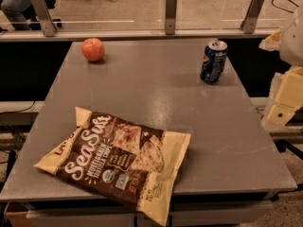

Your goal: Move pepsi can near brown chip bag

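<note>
— Three things on the grey table [156, 93]?
— Yes: apple [93, 49], pepsi can [214, 61], brown chip bag [116, 162].
— Whereabouts of the can?
— Far right part of the tabletop, standing upright, silver top up, close to the right edge. Touching nothing.
— And the bag?
— Near left, lying flat, white lettering up, one cream corner hanging over the front edge. Well apart from the can, with bare tabletop between.
— Apple?
— Far left, well apart from both can and bag.
— Gripper [283, 109]?
— Off the table, just beyond its right edge, nearer the camera than the can. Only pale blocky parts showing at the right side of the view. Spread or pressed together: spread.
— Anything behind?
— Glass barrier on metal posts [171, 11] along the far edge.
</note>
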Available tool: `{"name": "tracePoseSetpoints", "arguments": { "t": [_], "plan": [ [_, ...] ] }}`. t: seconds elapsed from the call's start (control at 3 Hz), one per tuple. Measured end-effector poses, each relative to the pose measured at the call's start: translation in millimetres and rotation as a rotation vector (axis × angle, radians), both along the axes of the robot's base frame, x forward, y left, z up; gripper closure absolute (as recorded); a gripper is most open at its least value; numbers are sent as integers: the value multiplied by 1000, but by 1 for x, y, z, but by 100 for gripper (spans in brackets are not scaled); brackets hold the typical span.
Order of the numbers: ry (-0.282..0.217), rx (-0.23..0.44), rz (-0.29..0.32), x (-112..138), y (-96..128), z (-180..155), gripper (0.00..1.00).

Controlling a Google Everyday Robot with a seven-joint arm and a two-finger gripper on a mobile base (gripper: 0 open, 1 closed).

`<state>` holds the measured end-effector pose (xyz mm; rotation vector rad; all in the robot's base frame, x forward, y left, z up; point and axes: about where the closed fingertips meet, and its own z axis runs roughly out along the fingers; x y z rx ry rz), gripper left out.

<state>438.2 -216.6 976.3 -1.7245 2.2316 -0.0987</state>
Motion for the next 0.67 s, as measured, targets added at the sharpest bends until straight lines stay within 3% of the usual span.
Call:
{"name": "tracePoseSetpoints", "arguments": {
  "t": [0.33,0.67],
  "plan": [
    [0,0,0,0,0,0,0],
    [-24,36,15,22,-4,-8,0]
  ]
}}
